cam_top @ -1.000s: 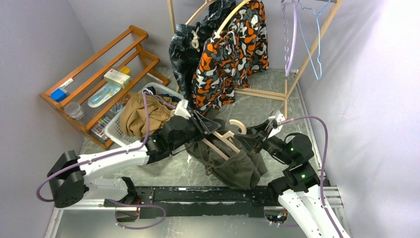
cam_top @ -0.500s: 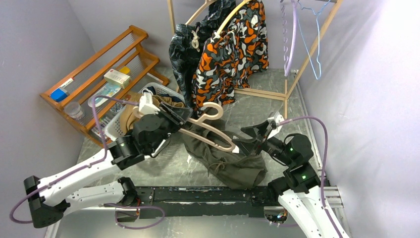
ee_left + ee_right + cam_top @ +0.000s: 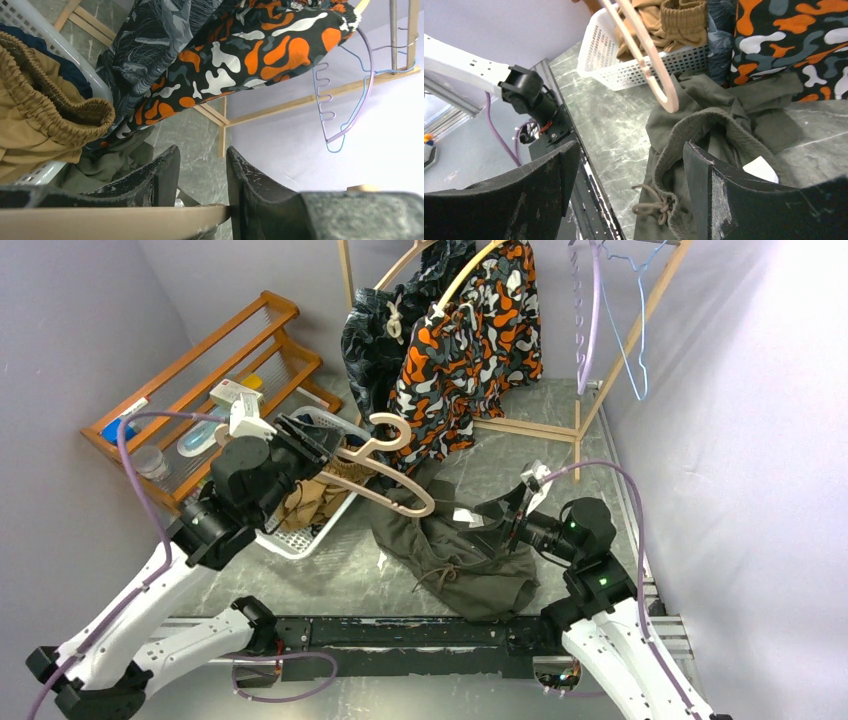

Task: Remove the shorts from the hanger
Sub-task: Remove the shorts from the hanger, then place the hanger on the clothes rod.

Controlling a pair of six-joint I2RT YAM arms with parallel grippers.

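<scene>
1. While the left gripper (image 3: 322,450), over the basket (image 3: 300,542) at the table's (image 3: 560,455) left edge, gripped a bare wooden hanger (image 3: 385,484), we saw the olive-grey shorts (image 3: 460,560) lying crumpled toward the near edge, off it.
2. We found the right gripper (image 3: 629,155) spread wide just above those shorts, grasping nothing.
3. Camouflage shorts (image 3: 470,350) and leaf-print shorts (image 3: 365,340) hung on the rack (image 3: 530,428) at the far edge.

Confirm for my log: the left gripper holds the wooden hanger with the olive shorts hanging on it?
No. The left gripper holds the wooden hanger, but bare; the olive shorts lie on the table, per the top view.
</scene>
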